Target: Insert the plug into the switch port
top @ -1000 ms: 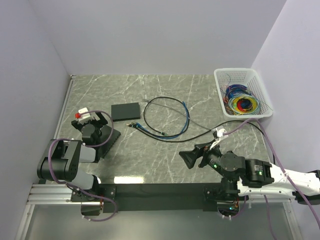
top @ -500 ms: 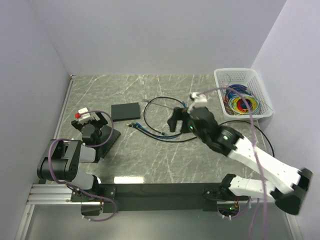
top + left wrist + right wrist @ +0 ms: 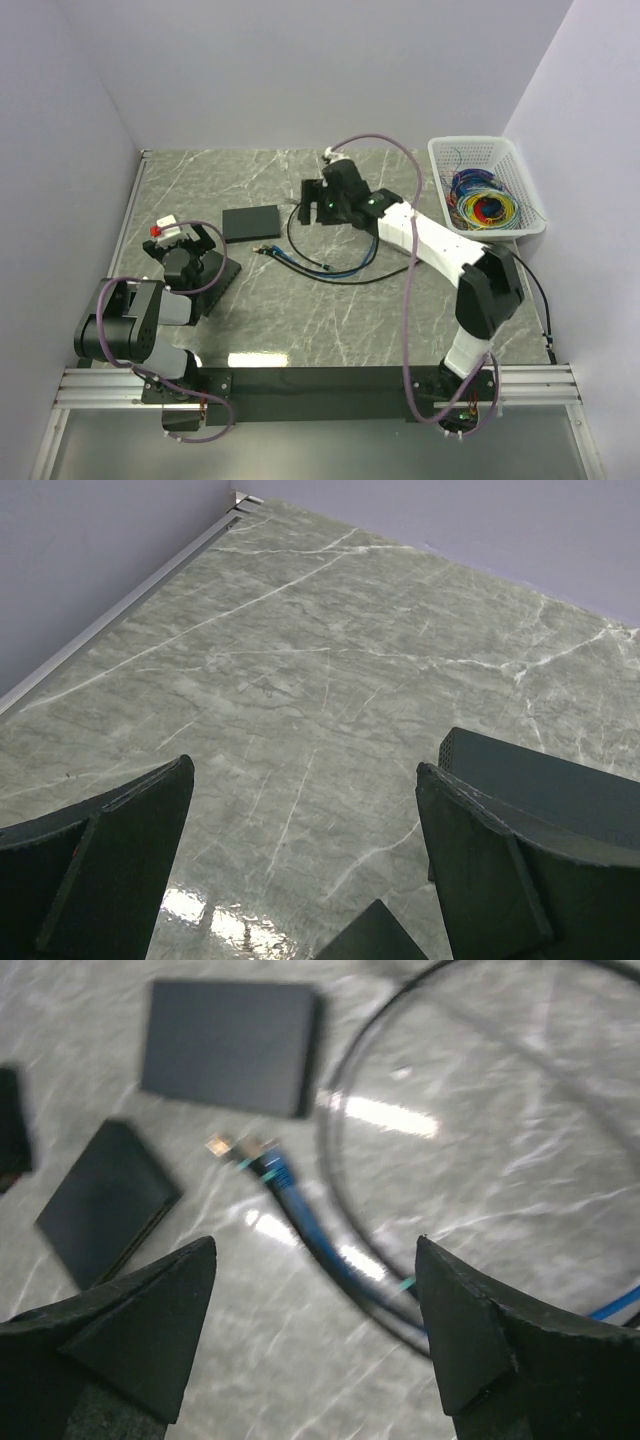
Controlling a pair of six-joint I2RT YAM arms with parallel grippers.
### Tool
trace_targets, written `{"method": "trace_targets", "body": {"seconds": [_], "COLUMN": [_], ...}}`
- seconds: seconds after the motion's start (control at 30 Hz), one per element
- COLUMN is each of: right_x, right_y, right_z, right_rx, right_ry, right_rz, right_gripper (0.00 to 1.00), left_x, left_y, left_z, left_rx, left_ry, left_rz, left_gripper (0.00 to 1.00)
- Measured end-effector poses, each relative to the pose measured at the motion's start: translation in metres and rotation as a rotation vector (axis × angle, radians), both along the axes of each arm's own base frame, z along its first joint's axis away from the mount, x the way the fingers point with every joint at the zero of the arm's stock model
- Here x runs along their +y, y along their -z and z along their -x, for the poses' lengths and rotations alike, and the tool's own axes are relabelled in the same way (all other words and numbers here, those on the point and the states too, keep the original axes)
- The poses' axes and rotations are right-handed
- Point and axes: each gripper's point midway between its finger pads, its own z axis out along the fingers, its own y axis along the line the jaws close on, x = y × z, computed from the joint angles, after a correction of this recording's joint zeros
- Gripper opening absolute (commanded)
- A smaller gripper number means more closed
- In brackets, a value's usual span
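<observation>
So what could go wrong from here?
The plug ends lie bunched together, with the blue cable and black cable side by side, so the right arm's open jaws might pinch the wrong one, or both. The switch looks like a loose box; pushing a plug in could just slide it away.

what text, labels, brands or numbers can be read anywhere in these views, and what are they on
None can be read.
The black switch shows a plain dark top from above and is blurred in the right wrist view.
The cable plugs are too small and blurred to show any marking.
The white basket shows no label.
</observation>
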Motion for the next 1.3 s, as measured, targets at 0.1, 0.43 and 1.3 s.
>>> {"method": "trace_targets", "body": {"seconds": [0.1,0.43,1.3], "right_x": [-0.027,-0.091,-0.135], "right_y": [0.022,0.067,0.135], "right_z": [-0.034,-0.104,-0.14], "right_rx": [0.046,0.085,0.178], "right_ry": [0.08,0.29,0.395], "right_rz": [0.011,0.112,0.251], "right_gripper": [0.83,0.8,0.52], "left_x": [0.0,0.0,0.0], "left_y": [0.0,0.0,0.0], "left_z": [0.0,0.0,0.0], "left_rx": [0.0,0.0,0.0], "left_ry": [0.0,0.0,0.0], "left_rz": [0.0,0.0,0.0], "left_gripper": [0.99,0.99,0.99]}}
